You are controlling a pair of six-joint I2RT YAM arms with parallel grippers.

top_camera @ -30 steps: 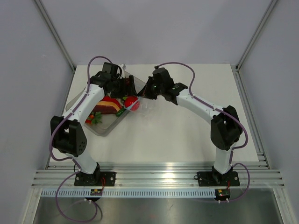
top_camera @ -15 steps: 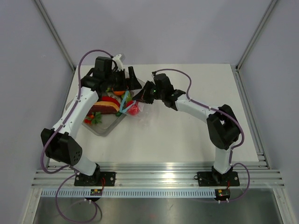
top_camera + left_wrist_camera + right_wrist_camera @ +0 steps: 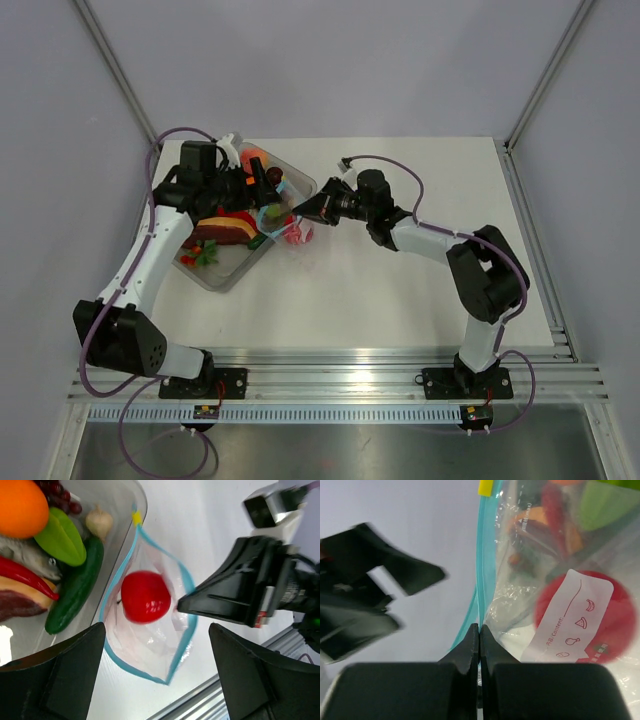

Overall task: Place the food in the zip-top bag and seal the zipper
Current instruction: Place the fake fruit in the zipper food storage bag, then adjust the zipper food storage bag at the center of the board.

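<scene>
From above, the white tabletop carries a clear rigid rectangular plastic tub on its left side. A small transparent plastic zip-top bag hangs from the right tool above the tabletop, by the tub's right side. A round red toy fruit sits inside it. The left tool hovers over the far end of the tub. The right tool reaches in from the right and meets the bag's mouth edge.

The left wrist view looks down between two black fingers that stand wide apart with nothing held. Below them the bag's mouth gapes, and its light-blue zipper strip forms an open loop around the red fruit. A yellow slider tab marks the end nearest the tub. The right tool grips the loop's right side. The tub holds an orange ball, a light-green piece, a dark-green cucumber, a red chilli, dark purple grapes and a pale garlic bulb.

In the right wrist view the black fingertips are pressed together, clamped on the zipper strip. To the right, the red fruit shows through the bag's film behind a white printed label.
</scene>
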